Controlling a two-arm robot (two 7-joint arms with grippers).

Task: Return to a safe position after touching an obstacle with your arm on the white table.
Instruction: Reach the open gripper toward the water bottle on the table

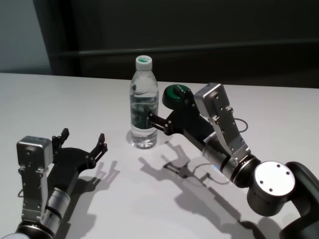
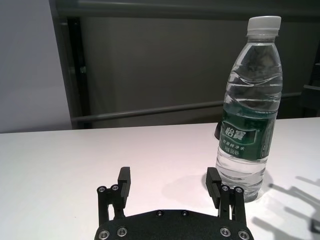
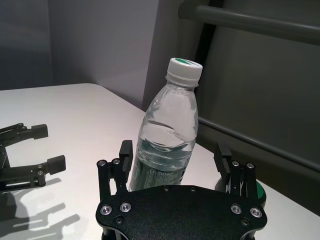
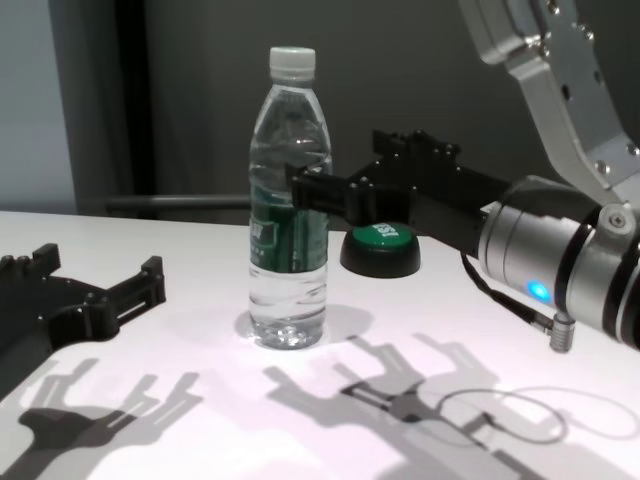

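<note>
One wide white table (image 1: 60,94) fills the scene, bare matte top, arm shadows across it. The right arm reaches in from the right above the table; the right gripper (image 4: 322,186) sits at the bottle, fingers spread wide. In the right wrist view the bottle stands between the two fingertips (image 3: 126,149), nearer one than the other; whether that finger touches the plastic I cannot tell. The chest view shows a dark finger level with the label band, right at the bottle's side. The left gripper (image 1: 83,140) hovers low over the near-left of the table, fingers spread, holding nothing, well apart from the bottle.

The obstacle, a tall clear plastic water bottle (image 1: 143,104), stands upright near mid-table, base on the surface. White screw cap (image 4: 293,60) is on, with a green mark on top. The bottle is nearly full of clear water, level up near the shoulder. Dark green label band (image 2: 242,138) wraps the middle.

A green push button (image 4: 381,247) on a black round base sits on the table behind and right of the bottle, partly hidden by the right gripper.
</note>
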